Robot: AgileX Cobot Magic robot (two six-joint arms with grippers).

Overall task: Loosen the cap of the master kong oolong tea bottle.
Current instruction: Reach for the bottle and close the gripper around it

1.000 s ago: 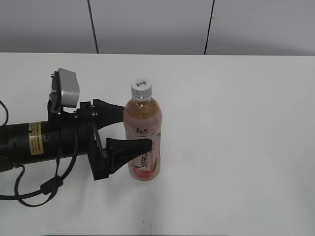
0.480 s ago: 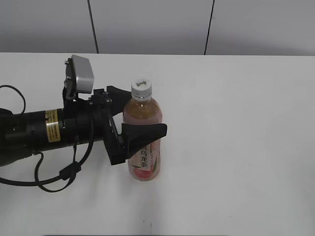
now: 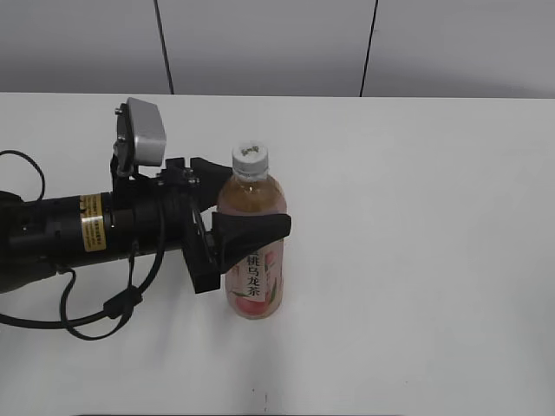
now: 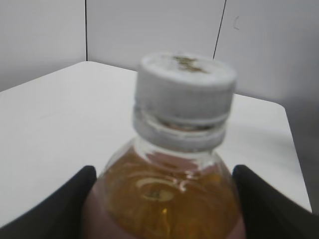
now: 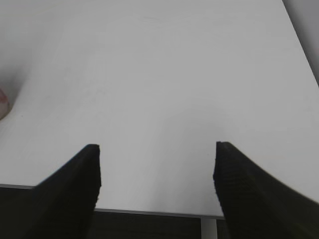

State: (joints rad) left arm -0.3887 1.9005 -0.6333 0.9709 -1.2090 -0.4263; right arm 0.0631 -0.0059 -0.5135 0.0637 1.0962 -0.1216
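Note:
The master kong oolong tea bottle (image 3: 253, 282) stands upright on the white table, with its white cap (image 3: 250, 157) on top. My left gripper (image 3: 248, 201) reaches in from the left and is shut on the bottle's upper body, one finger (image 3: 256, 227) in front and one behind. In the left wrist view the cap (image 4: 184, 84) fills the middle above the amber shoulder (image 4: 164, 194), with black fingers (image 4: 70, 201) pressed against both sides. My right gripper (image 5: 155, 189) is open and empty over the table's edge; it is outside the exterior view.
The white table (image 3: 416, 260) spreads all round the bottle. A grey wall with dark seams (image 3: 368, 48) stands behind. The bottle's pink base (image 5: 3, 104) just shows at the left edge of the right wrist view. The table's near edge (image 5: 159, 213) lies under the right gripper.
My left gripper has moved right from beside the bottle until its fingers are either side of it, then closed in on the body. The bottle has stayed in place.

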